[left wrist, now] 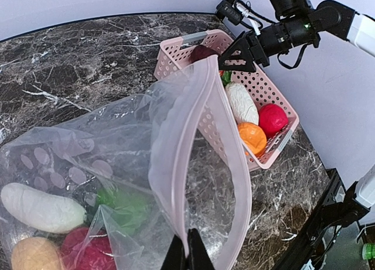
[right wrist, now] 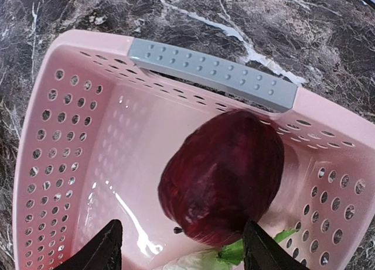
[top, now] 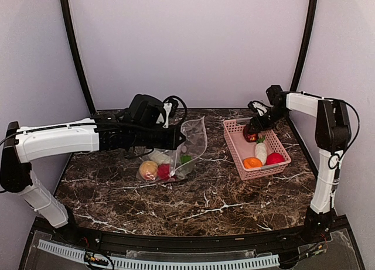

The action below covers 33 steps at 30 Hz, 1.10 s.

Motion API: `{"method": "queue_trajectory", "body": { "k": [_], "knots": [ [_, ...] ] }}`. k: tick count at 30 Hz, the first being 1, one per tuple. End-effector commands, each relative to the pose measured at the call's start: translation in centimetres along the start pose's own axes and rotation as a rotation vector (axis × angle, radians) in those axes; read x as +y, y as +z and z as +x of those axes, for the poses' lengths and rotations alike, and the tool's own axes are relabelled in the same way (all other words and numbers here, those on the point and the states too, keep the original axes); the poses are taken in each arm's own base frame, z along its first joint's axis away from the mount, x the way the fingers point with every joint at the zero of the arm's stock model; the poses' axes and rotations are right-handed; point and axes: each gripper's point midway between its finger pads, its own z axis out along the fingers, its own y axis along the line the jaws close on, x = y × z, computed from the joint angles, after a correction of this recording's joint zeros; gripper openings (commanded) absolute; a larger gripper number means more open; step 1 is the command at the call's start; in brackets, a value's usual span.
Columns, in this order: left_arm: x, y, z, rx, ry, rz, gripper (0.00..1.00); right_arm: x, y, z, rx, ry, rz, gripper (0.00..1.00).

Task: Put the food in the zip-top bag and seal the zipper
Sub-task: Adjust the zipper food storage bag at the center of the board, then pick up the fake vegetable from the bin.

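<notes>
Right hand (right wrist: 183, 246) is spread wide over the dark maroon veg (right wrist: 225, 170), which sits in the pink basket (right wrist: 88, 135) right by its grey handle (right wrist: 211, 77). The fingers flank it but aren't gripping, far as I can see. I'd drop lower and centre on the fattest part before squeezing, since round stuff likes to squirt out. Left hand (left wrist: 187, 246) is pinching the zipper (left wrist: 193, 118), propping the zip-top bag (left wrist: 105, 141) open on the table (top: 205, 205), some food already inside.
</notes>
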Motion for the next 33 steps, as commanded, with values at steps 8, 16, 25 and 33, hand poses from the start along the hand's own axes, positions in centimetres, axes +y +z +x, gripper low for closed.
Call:
{"method": "queue_trajectory", "body": {
  "k": [8,16,25,33],
  "knots": [
    [-0.6,-1.9,-1.4,-0.073,-0.040,0.038,0.01,-1.7,1.8,-1.0,0.011,0.036,0.027,0.71],
    [-0.5,-1.8,-1.0,-0.071,-0.051,0.046,0.01,-1.2,3.3,-1.1,0.028,0.034,-0.004,0.73],
    [-0.4,-1.7,-0.8,-0.067,-0.060,0.046,0.01,-0.7,4.2,-0.2,0.050,0.038,-0.044,0.67],
    [-0.7,-1.3,-0.9,-0.066,-0.064,0.054,0.01,0.7,1.0,-1.4,-0.017,0.019,-0.047,0.56]
  ]
}}
